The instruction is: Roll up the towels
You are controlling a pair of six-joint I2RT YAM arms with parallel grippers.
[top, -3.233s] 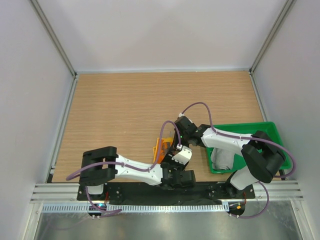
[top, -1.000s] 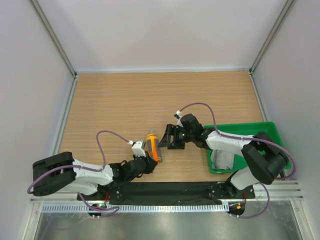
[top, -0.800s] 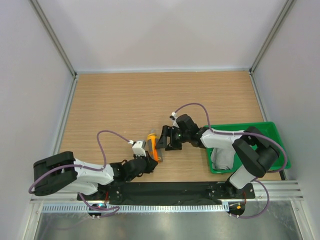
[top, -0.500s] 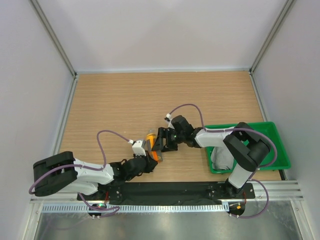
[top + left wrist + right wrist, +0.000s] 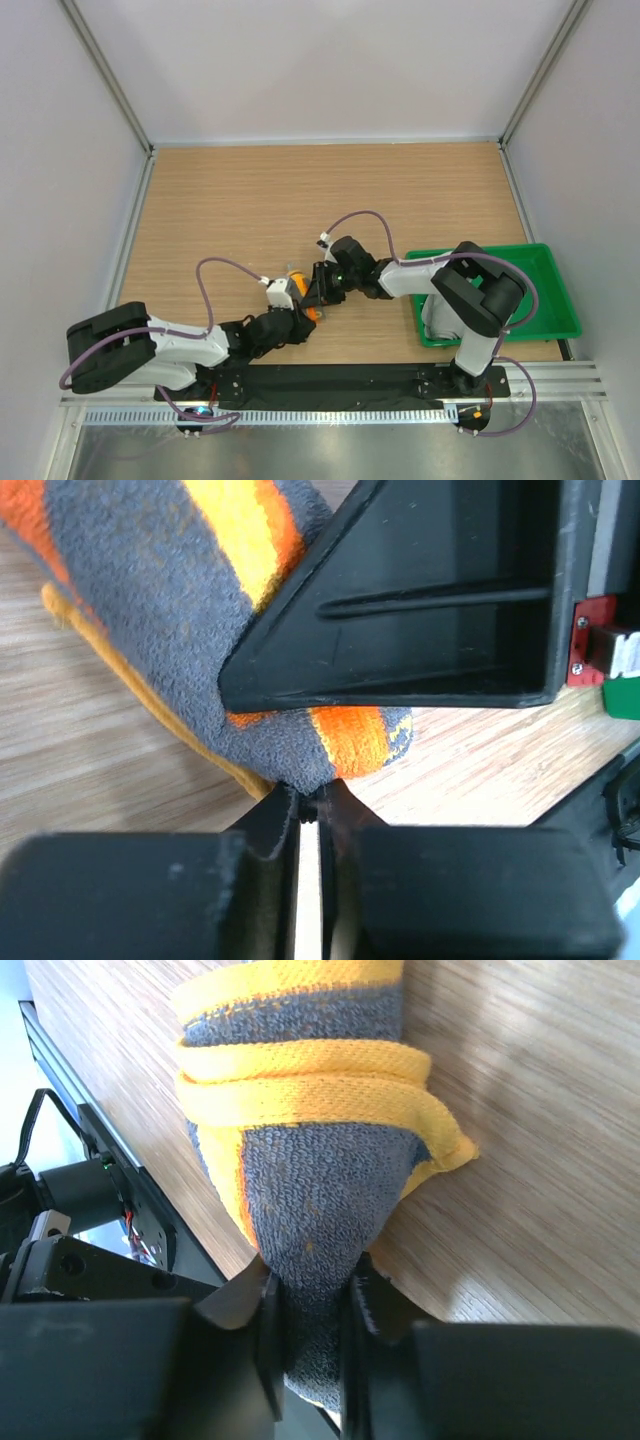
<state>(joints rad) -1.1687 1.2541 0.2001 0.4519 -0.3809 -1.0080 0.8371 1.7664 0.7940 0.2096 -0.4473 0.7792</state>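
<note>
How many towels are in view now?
2. The dark grey and orange towel lies rolled on the table, with both arms' jaws on it. The light grey towel sits in the green tray, partly hidden by the right arm.

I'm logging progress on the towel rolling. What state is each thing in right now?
dark grey towel: rolled up, gripped by both grippers
light grey towel: lying in the green tray, partly hidden
green tray: holding the light grey towel
left gripper: shut on the dark grey towel's edge
right gripper: shut on the dark grey towel
</note>
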